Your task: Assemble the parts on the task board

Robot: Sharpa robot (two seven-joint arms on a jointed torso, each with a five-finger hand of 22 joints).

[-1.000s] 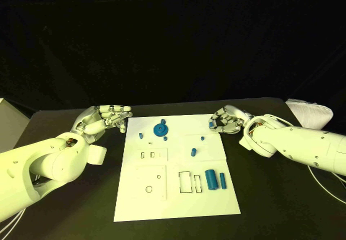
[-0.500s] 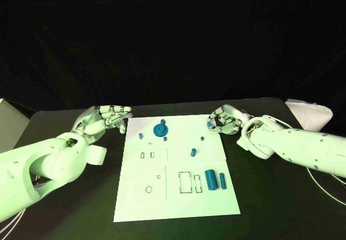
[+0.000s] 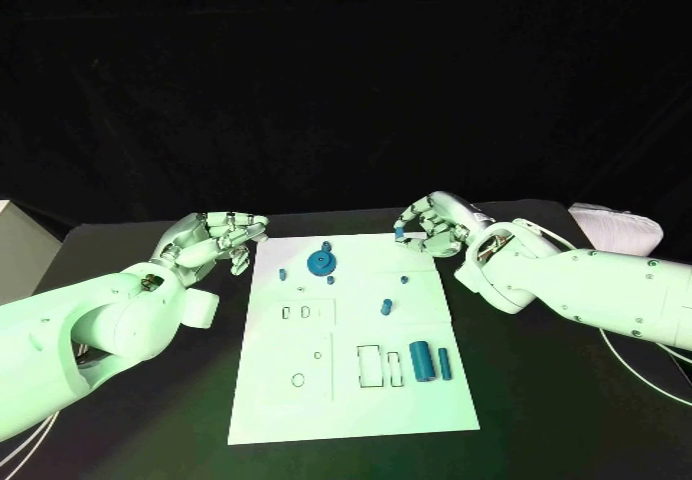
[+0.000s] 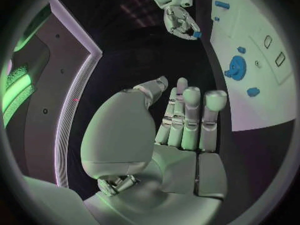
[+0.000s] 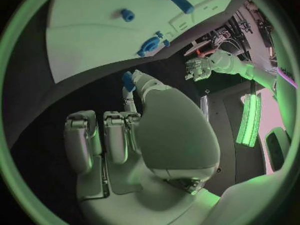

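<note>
Since a second ago the right hand point(image 3: 428, 226) has lifted and swung in over the far edge of the white flat task board point(image 3: 353, 340), pinching a small blue plastic part point(image 3: 400, 232) at its fingertips, while the left hand point(image 3: 219, 238) stays beside the board's far corner, fingers loosely curled and holding nothing. This looks like the carrying step of one insertion. Next it likely needs lowering that part onto its seat, perhaps near the round blue gear point(image 3: 320, 263) well to the left of the hand.
</note>
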